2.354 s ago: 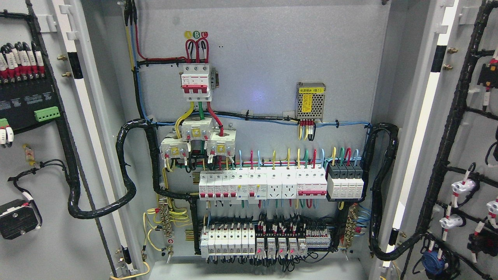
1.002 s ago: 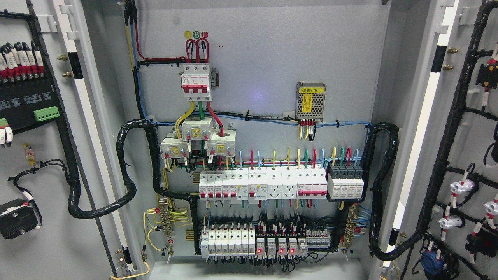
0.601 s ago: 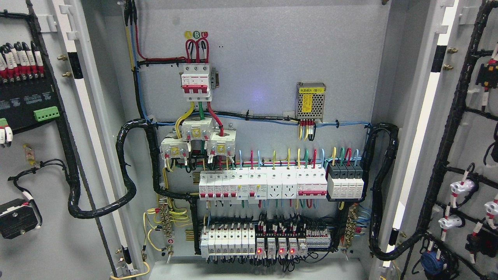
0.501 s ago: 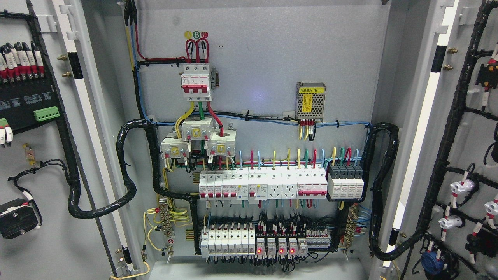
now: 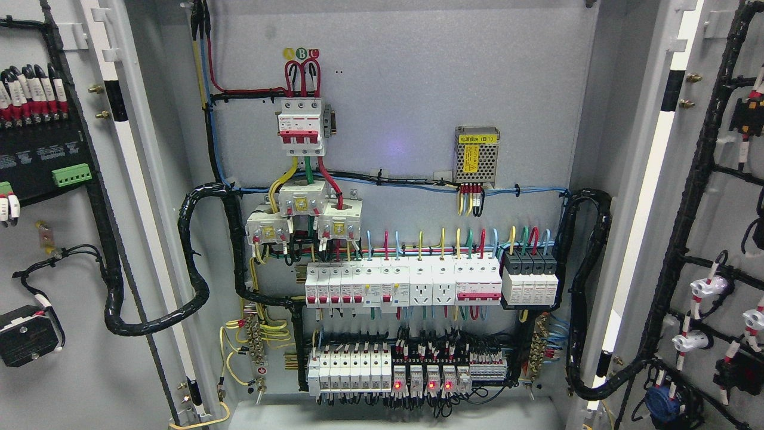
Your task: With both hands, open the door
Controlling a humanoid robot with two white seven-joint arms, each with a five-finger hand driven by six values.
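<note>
Cabinet interior: grey back panel [image 5: 418, 89] fills the middle of the head view, with both doors swung wide to either side.
Left door: the left door [image 5: 71, 370] stands open at the picture's left, its inner face turned toward the camera; a black terminal module [image 5: 42, 158] with red-capped wires and a green connector sits on its upper part, and a small black unit [image 5: 27, 335] hangs lower down.
Left harness: a thick black wrapped cable loom [image 5: 191, 239] loops from that door across the hinge side into the cabinet.
Main breaker: a white three-pole breaker [image 5: 301, 126] with red levers sits high on the panel, fed by red wires under yellow, green and red markers.
Middle rail: a row of white breakers and sockets [image 5: 403, 285] runs across, with coloured wires rising from its top edge.
Lower rail: more white breakers and black relays [image 5: 412, 373]; three small red lights glow there.
Power supply: a perforated metal box [image 5: 476, 154] with a yellow label, right of centre; the print is too small to read.
Right harness: another black loom [image 5: 588, 286] curves down the cabinet's right side.
Right door: the right door [image 5: 716, 227] is open at the picture's right, carrying black wiring and white connectors.
Hands: neither robot hand nor arm shows, so the state of the fingers cannot be told.
</note>
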